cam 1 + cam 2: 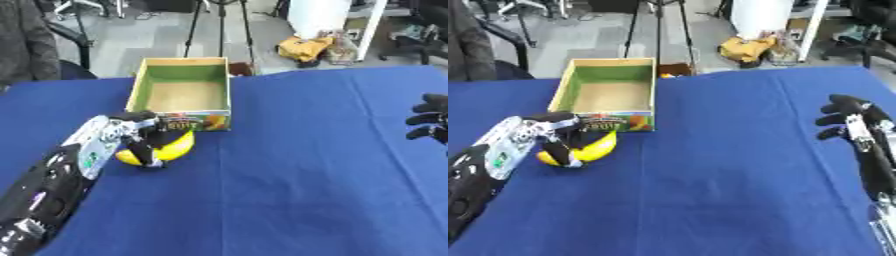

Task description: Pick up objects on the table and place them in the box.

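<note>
Blue cloth (315, 165) is spread over the whole table, and on it a yellow banana (171, 148) is seen just in front of the near wall of an open box (182, 89). The banana is gripped by the left hand (143, 131), whose dark fingers (150, 150) are curled over the fruit's middle, so that only the two yellow ends are left showing on either side of them. Whether the banana is lifted clear of the cloth or is touching it cannot be told. The left arm (61, 185), black with a silver wrist section, is brought in from the lower left corner and is angled up toward the box.

The box is made of cardboard, with green inner walls, a tan floor and a printed, colourful front panel, and nothing can be made out inside it. It is placed left of centre near the far edge of the table, with the banana close beside its front.

The right hand (850, 117) is held at the right edge, well apart from the banana and the box, with its dark fingers relaxed and slightly bent, and nothing is held in it.
</note>
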`<state>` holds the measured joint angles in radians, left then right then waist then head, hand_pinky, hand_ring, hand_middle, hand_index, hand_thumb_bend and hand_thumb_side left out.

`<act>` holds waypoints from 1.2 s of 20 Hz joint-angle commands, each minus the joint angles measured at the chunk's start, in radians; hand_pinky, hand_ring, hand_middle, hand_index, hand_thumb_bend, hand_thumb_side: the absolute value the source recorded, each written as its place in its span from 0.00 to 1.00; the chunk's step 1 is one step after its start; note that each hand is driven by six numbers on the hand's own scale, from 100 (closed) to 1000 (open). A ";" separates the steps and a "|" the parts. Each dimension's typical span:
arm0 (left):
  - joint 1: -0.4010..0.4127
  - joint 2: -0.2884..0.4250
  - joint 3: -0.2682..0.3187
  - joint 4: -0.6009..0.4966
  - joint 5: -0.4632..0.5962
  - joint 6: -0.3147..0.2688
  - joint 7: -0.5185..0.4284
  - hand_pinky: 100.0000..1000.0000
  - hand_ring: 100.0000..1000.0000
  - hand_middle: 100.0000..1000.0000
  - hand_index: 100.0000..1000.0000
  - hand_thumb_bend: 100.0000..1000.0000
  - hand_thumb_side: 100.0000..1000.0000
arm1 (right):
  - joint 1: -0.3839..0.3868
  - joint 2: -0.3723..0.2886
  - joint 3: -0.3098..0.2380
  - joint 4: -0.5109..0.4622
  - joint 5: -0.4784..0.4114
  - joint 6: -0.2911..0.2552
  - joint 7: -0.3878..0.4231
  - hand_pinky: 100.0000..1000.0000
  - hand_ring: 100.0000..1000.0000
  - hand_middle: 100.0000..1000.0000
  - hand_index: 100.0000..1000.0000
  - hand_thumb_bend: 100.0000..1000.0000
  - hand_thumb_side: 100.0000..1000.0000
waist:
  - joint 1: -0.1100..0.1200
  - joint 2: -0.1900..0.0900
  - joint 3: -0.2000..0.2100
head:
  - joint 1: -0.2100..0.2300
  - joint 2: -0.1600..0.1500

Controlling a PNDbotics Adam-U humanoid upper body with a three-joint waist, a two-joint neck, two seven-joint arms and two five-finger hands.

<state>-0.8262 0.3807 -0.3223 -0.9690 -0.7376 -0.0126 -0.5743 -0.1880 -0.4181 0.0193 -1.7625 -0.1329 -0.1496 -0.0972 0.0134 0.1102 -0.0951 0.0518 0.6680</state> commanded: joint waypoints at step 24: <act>-0.023 0.017 0.019 0.031 -0.072 0.016 0.001 0.48 0.55 0.43 0.53 0.60 0.04 | -0.010 -0.014 -0.008 -0.005 -0.006 -0.004 0.005 0.45 0.58 0.59 0.75 0.00 0.71 | -0.002 -0.012 -0.004 | 0.008 0.008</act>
<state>-0.8275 0.3806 -0.3104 -0.9366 -0.8014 0.0047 -0.5673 -0.1877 -0.4175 0.0192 -1.7570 -0.1329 -0.1512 -0.0952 0.0134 0.1102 -0.0976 0.0566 0.6693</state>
